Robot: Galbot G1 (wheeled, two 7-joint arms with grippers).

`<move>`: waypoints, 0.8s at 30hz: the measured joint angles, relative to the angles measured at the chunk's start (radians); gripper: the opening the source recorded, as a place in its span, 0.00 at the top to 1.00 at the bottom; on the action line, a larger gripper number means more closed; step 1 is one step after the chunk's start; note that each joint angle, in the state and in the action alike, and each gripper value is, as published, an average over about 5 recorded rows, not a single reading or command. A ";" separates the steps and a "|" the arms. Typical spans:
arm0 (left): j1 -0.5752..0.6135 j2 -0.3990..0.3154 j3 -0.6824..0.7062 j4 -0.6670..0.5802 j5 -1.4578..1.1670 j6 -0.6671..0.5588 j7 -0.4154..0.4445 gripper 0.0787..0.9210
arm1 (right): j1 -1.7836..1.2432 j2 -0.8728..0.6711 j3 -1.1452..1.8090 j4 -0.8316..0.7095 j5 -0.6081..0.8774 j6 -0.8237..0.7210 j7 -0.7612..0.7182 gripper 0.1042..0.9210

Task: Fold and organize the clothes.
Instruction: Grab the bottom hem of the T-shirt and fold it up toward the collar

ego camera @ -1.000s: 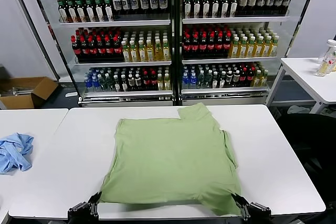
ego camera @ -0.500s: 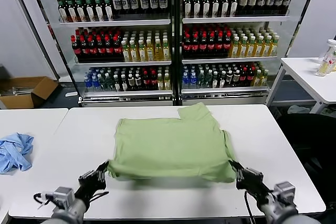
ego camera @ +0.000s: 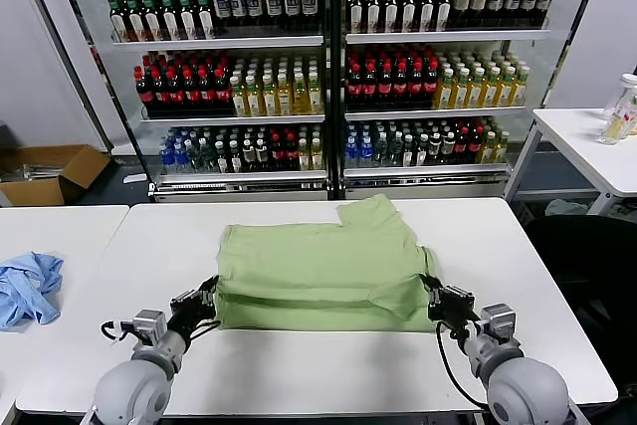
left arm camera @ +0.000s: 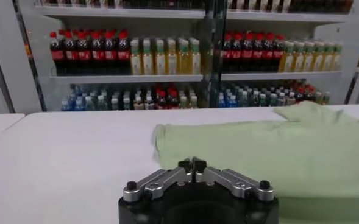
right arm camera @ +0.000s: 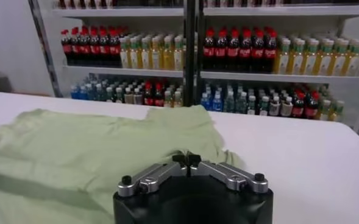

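head view: the polo shirt (ego camera: 318, 271) lies in the middle of the white table (ego camera: 149, 246), plain back upwards, doubled over on itself so its thick folded edge faces the table's near side and one sleeve pokes out towards the table's far side. no buttons or print show from here

the left gripper (ego camera: 204, 298) sits low over the table at the left end of that folded edge, and the right gripper (ego camera: 438, 301) at the right end, one at each side of the shirt. in the two wrist views each pair of fingertips is pressed together, right against the cloth. i can't tell whether a sliver of fabric is pinched between them or whether they have let go of it

i judge the shirt light, thin and limp. it will sag and trail from wherever i lift it, and a grip on one layer alone will peel the fold apart. it looks slightly grippy rather than slick, so on the table it should drag and bunch instead of sliding cleanly. nothing here is fragile, but the collar and button side, hidden underneath, will be stiffer and bulkier

for the next fold i would take hold at the two corners of the doubled edge, catching both layers, one gripper per corner. i would keep the cloth taut between them and low over the table so the middle doesn't droop. a smaller blue cloth (ego camera: 28, 288) lies off the table's left side and isn't my concern
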 measured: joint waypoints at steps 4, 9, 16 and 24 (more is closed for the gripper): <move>-0.038 -0.014 0.021 0.059 0.030 -0.010 0.000 0.78 | 0.007 0.012 -0.021 -0.022 -0.027 0.008 0.000 0.79; -0.061 -0.028 0.033 0.122 0.067 -0.027 -0.002 0.61 | 0.001 0.005 -0.016 -0.018 -0.041 0.013 -0.002 0.62; -0.042 -0.013 0.008 0.107 0.065 -0.028 -0.011 0.37 | -0.068 -0.012 0.053 0.040 -0.038 0.017 0.003 0.37; 0.051 0.012 -0.031 -0.017 -0.003 0.012 -0.031 0.14 | -0.143 0.005 0.092 0.054 -0.048 0.032 0.021 0.14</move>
